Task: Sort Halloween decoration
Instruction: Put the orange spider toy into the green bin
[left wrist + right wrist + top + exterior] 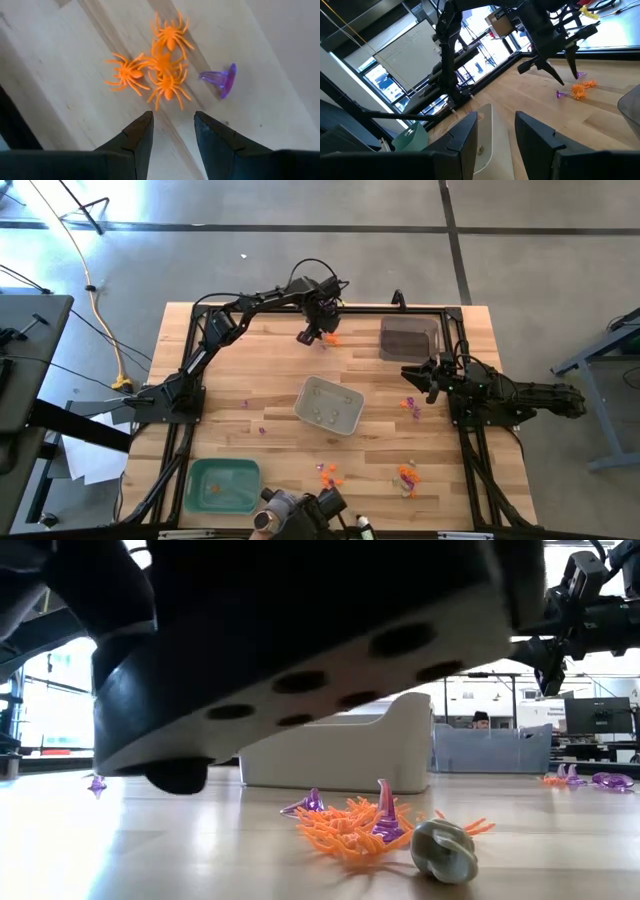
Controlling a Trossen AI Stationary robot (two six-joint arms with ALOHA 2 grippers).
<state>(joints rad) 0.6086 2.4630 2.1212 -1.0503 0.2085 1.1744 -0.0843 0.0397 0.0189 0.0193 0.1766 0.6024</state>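
Four orange spiders [155, 70] lie bunched on the wooden table [250, 435] beside a purple trinket [221, 80], just below the left gripper [172, 127], whose fingers stand apart and empty. Farther right, the right gripper [495, 132] hovers near the pale tray [328, 405], fingers parted, holding nothing.

Four orange spiders [157, 70] lie in a bunch on the wood, legs spread, some touching each other. A purple trinket [220, 80] lies tipped on its side just beside them. More orange and purple bits [408, 406] and a pale round one [444, 850] lie scattered on the table.
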